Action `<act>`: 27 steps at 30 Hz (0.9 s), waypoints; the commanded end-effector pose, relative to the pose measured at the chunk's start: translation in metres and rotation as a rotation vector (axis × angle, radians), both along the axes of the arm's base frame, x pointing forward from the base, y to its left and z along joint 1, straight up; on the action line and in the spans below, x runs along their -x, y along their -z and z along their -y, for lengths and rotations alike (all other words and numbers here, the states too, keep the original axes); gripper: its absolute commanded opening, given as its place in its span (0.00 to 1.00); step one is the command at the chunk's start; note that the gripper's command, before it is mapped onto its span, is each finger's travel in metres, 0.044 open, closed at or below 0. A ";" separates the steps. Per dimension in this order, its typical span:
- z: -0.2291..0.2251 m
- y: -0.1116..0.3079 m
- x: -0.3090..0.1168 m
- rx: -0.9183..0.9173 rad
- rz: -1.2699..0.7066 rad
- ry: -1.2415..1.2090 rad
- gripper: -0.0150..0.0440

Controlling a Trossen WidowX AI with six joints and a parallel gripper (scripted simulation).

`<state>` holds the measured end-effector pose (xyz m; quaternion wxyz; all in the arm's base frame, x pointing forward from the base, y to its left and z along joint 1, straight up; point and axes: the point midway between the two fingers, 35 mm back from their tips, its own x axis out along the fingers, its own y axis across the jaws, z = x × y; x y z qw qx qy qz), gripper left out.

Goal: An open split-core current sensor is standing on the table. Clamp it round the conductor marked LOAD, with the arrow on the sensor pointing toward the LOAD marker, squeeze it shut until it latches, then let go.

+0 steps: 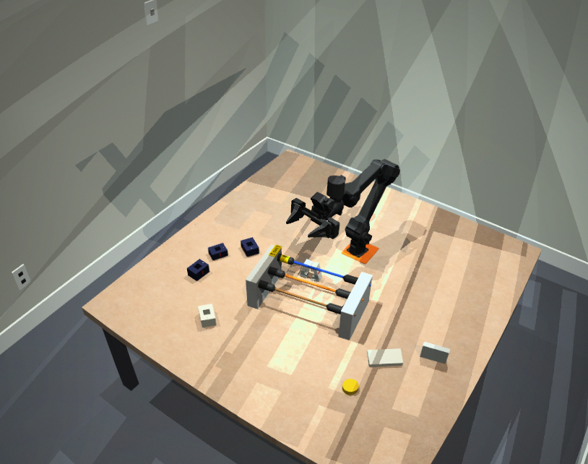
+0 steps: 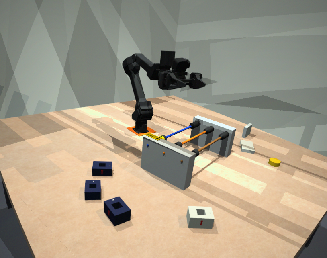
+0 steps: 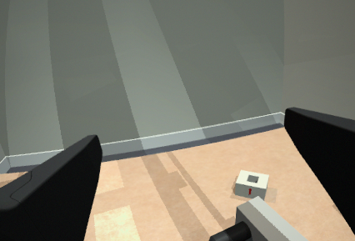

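Observation:
The open sensor (image 1: pixel 310 269), small and pale grey, stands on the table behind the blue conductor in the top view. The conductor partly covers it, and its arrow cannot be made out. In the exterior view it is hidden. The blue conductor (image 1: pixel 330 272) (image 2: pixel 178 132) runs between two grey end plates, with a yellow ring and the yellow LOAD marker (image 1: pixel 275 250) (image 2: pixel 152 136) at one end. My gripper (image 1: pixel 300 228) (image 2: pixel 194 84) (image 3: pixel 195 131) is open and empty, high above the table, pointing out past the conductors.
An orange conductor (image 1: pixel 310 282) (image 2: pixel 193 137) and a brown one (image 1: pixel 299 297) (image 2: pixel 208 144) run beside the blue. Several dark blue blocks and a white block (image 1: pixel 207 322) (image 2: pixel 193 222) (image 3: pixel 243 190) lie beyond the LOAD end. A yellow disc (image 1: pixel 349 386) (image 2: pixel 274 162) and two pale plates lie beyond the other.

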<state>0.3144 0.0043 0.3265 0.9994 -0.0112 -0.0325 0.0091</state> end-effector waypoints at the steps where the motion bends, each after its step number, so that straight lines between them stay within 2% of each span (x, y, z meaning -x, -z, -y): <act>1: 0.004 0.004 -0.001 -0.023 -0.015 0.018 1.00; 4: 0.010 0.008 -0.006 -0.022 -0.064 0.035 1.00; 10: 0.058 0.047 -0.020 -0.052 -0.498 0.179 1.00; 14: 0.087 0.070 -0.005 -0.112 -0.793 0.264 1.00; 19: 0.113 0.086 0.032 -0.223 -1.145 0.350 1.00; 27: 0.115 0.087 0.038 -0.242 -1.193 0.360 1.00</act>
